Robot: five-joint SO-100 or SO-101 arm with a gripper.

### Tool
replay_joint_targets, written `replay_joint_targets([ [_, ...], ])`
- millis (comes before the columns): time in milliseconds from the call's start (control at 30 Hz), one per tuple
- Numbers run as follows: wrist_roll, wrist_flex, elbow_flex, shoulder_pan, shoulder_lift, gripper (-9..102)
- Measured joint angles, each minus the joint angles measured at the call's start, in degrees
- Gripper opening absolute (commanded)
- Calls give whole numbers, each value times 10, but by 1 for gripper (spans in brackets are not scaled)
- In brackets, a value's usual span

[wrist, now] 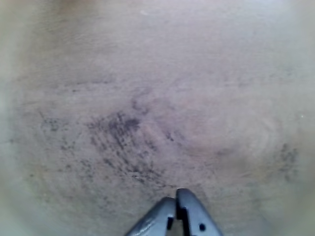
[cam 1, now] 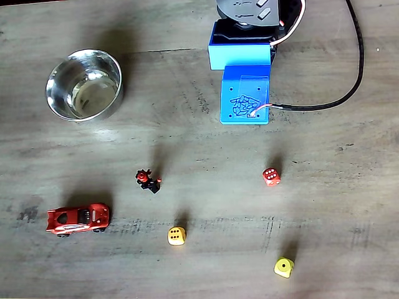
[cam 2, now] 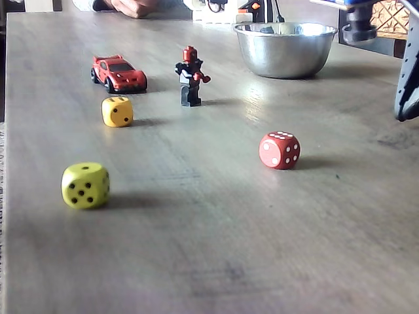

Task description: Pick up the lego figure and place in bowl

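The lego figure (cam 1: 148,180), black with a red head and red arms, stands upright on the wooden table; in a fixed view the lego figure (cam 2: 190,75) is left of the bowl. The steel bowl (cam 1: 47,87) sits at the far left with nothing in it, and its shiny wall shows low across the table as the bowl (cam 2: 285,55). My blue arm (cam 1: 245,93) is folded at the top, well right of both. In the wrist view my gripper (wrist: 176,201) is shut on nothing, its tips together just over bare wood.
A red toy car (cam 1: 78,218) lies left of the figure. A red die (cam 1: 271,177), an orange die (cam 1: 176,235) and a lime die (cam 1: 283,267) are scattered nearer the front. A black cable (cam 1: 358,68) curves right of the arm. A hand (cam 2: 134,6) rests at the table's far edge.
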Motion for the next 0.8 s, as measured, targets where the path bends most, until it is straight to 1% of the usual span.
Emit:
replay_joint_targets([
  [500, 0, -3, 0, 0, 2, -1],
  [600, -1, -28, 0, 0, 2, -1],
  [800, -4, -125, 0, -4, 0, -1],
])
